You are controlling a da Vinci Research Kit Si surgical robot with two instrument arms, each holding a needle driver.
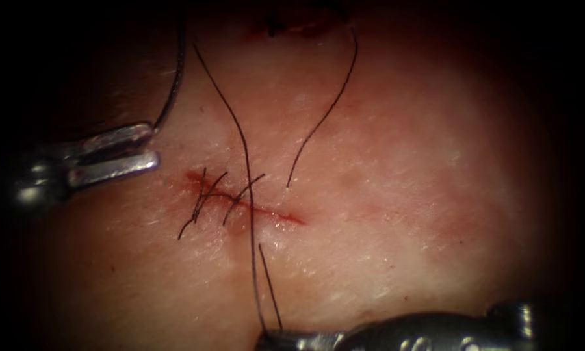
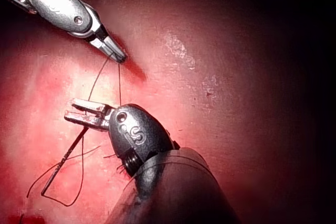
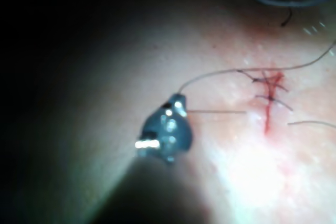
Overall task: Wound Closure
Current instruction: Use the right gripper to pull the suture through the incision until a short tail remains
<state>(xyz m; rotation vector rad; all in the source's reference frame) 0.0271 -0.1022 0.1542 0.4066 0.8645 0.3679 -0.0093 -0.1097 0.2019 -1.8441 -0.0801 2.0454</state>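
The tissue (image 1: 396,195) carries a short red cut (image 1: 276,214) with stitches (image 1: 205,195) crossing its left part. My left tool (image 1: 151,146) hovers left of the cut, its jaws slightly apart with nothing between them. The dark curved needle (image 1: 175,78) rises from beside the upper jaw's tip, out of the tissue; in the left wrist view the needle (image 2: 63,163) runs from beside the left tool (image 2: 71,110). My right tool (image 1: 273,338), below the cut, is shut on the thread (image 1: 246,156), with two strands rising from it. The left wrist view shows the right tool (image 2: 119,56) pinching both strands.
A loose thread end (image 1: 325,117) curves over the tissue to the right of the stitches and stops just above the cut. Red fluid (image 1: 299,26) marks the tissue's far edge. Short cut ends stick out from the stitches.
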